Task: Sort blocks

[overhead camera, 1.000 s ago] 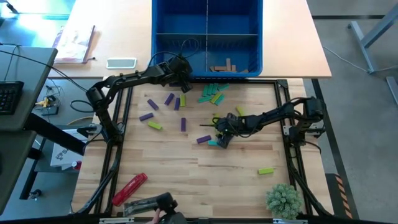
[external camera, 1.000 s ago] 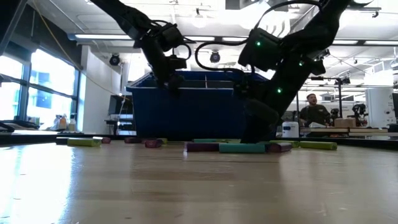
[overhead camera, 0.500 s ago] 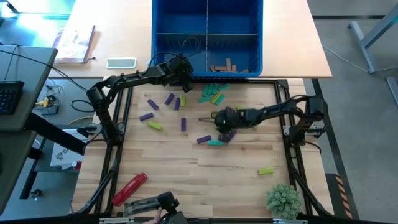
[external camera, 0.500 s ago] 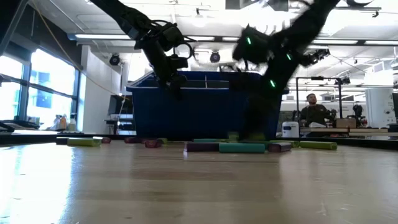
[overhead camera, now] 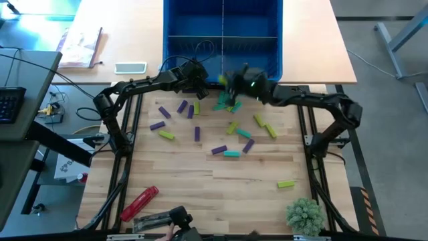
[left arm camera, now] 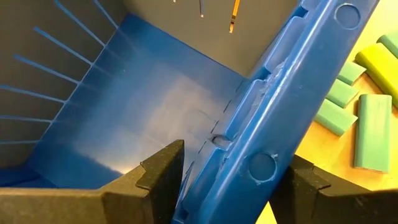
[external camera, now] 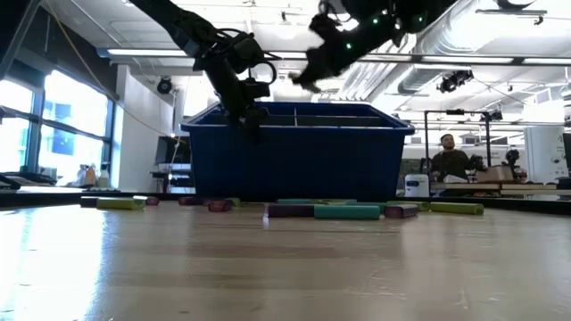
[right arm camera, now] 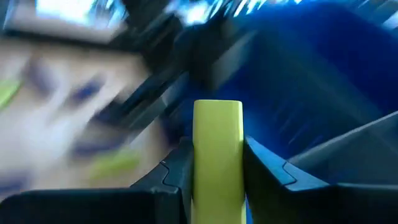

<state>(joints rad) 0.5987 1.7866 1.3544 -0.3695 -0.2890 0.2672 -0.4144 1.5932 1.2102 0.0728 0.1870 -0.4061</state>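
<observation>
We carry a lime block [right arm camera: 217,149] clamped in our right hand [overhead camera: 231,82] at the blue bin's [overhead camera: 174,27] near edge. Our left hand [left arm camera: 227,180] straddles its wall, spread, empty. Tan blocks [overhead camera: 242,71] are binned; many blocks [overhead camera: 231,153] dot the table [overhead camera: 200,194].

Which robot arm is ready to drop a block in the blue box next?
The right. Its gripper holds a lime block near the blue bin; the left gripper only straddles the bin's wall.
</observation>
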